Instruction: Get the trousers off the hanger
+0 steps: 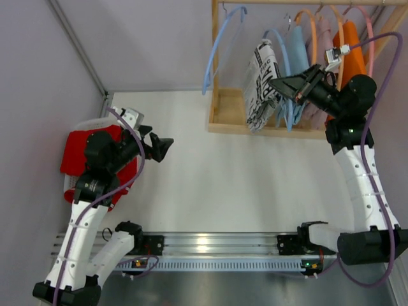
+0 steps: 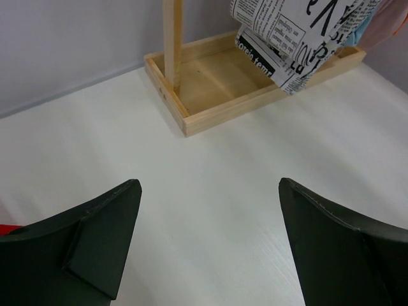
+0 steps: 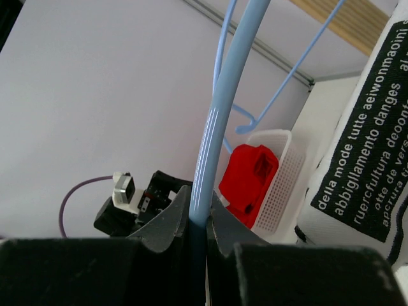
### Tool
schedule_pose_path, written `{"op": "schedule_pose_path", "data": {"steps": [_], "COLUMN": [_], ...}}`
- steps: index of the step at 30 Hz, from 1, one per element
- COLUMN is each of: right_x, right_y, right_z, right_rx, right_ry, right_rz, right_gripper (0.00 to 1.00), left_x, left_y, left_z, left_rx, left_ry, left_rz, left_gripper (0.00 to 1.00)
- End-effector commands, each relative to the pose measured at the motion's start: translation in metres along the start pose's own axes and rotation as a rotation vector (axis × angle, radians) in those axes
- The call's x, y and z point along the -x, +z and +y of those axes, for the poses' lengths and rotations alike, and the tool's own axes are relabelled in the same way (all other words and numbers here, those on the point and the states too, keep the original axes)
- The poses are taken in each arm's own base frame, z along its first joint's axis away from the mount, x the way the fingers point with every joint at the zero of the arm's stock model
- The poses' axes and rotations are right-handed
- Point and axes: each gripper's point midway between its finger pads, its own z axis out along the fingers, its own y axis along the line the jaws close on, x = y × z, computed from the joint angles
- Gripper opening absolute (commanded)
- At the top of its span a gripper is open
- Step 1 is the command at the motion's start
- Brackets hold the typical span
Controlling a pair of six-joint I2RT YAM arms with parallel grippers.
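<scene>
On the white table (image 1: 223, 178), the far-right rack (image 1: 220, 121) holds hung trousers (image 1: 261, 86): printed, light blue, mauve and orange. A red pair (image 1: 80, 150) lies in the basket (image 3: 280, 191) at left. The right gripper (image 3: 199, 213) pinches a blue hanger (image 3: 223, 115) beside the printed cloth. The left gripper (image 2: 209, 185) hangs spread above the table.

The wooden rack (image 1: 242, 127) carries five hangers (image 3: 220, 127) and four trousers, namely a white pair with black print (image 1: 261, 83), a light blue pair (image 1: 298, 54), a dusty mauve pair (image 1: 323, 35) and an orange pair (image 1: 354, 57), while left of the rack lie one white basket (image 3: 280, 185) and one red pair (image 1: 80, 150), and there are two pincers, the left pincer (image 2: 210, 242) and the right pincer (image 3: 199, 223).
</scene>
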Motion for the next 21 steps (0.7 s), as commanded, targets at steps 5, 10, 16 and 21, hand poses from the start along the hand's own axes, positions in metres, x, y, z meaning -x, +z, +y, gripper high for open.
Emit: {"op": "schedule_pose_path", "data": {"steps": [5, 10, 16, 21], "right_x": [-0.008, -0.014, -0.011, -0.005], "right_y": [-0.031, -0.032, -0.032, -0.031], "right_z": [0.047, 0.042, 0.055, 0.072], "right_rx": [0.1, 0.095, 0.114, 0.147], "right_ry": [-0.178, -0.163, -0.177, -0.192], "right_rz": [-0.106, -0.095, -0.089, -0.09], "right_gripper": [0.0, 0.0, 0.0, 0.0], "left_x": [-0.01, -0.026, -0.018, 0.01], "left_y": [0.017, 0.039, 0.071, 0.093], "left_z": [-0.021, -0.079, -0.138, -0.18], "left_rx": [-0.166, -0.281, -0.176, -0.152], "left_ry": [0.283, 0.363, 0.445, 0.427], "left_rz": [-0.058, -0.067, -0.203, -0.356], "left_gripper": [0.94, 0.93, 0.93, 0.94]}}
